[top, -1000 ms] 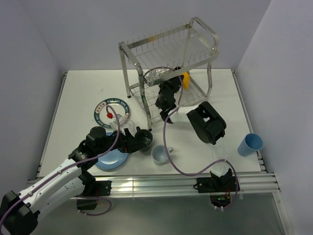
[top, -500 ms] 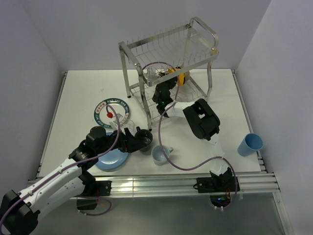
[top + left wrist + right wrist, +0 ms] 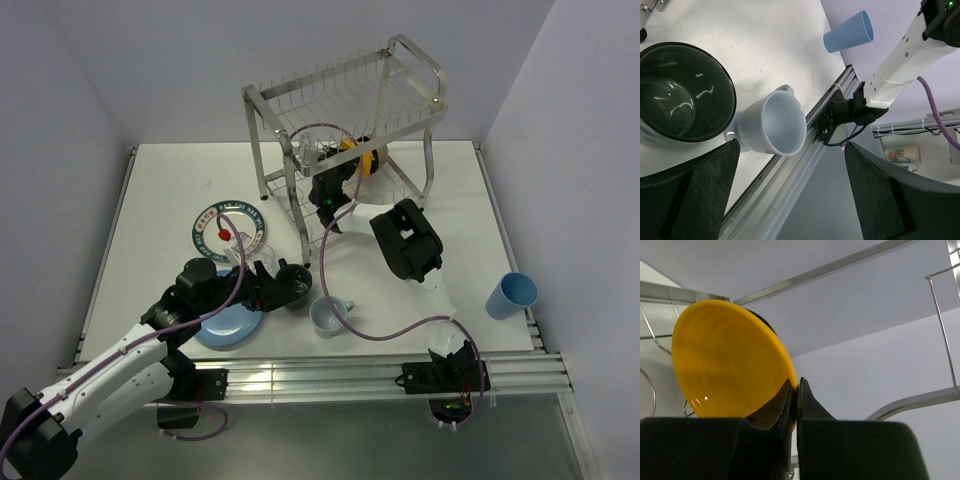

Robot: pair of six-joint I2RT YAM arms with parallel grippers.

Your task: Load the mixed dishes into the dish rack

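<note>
In the top view, the rack (image 3: 345,110) is standing at the far middle of the table (image 3: 160,190). The right gripper (image 3: 345,166) is reaching into its lower tier from the near side, and the orange bowl (image 3: 368,160) is sitting tilted on edge there at its tip. The left gripper (image 3: 283,284) is hanging low with jaws wide, right beside the dark mug (image 3: 297,279). The pale mug (image 3: 326,316) is standing just nearer and to the right. The light blue plate (image 3: 225,326) is lying partly under the left arm, the patterned plate (image 3: 228,227) is lying farther back on the left, and the blue cup (image 3: 511,295) is lying well apart at the right edge. In the left wrist view, the left gripper's fingers (image 3: 690,195) are standing far apart and gripping nothing; the dark mug is sitting upright beyond the left finger, touching the pale mug, which is standing upright too. In the right wrist view, the right gripper is pinching the bowl's rim between closed fingers (image 3: 805,405), with rack wires behind.
</note>
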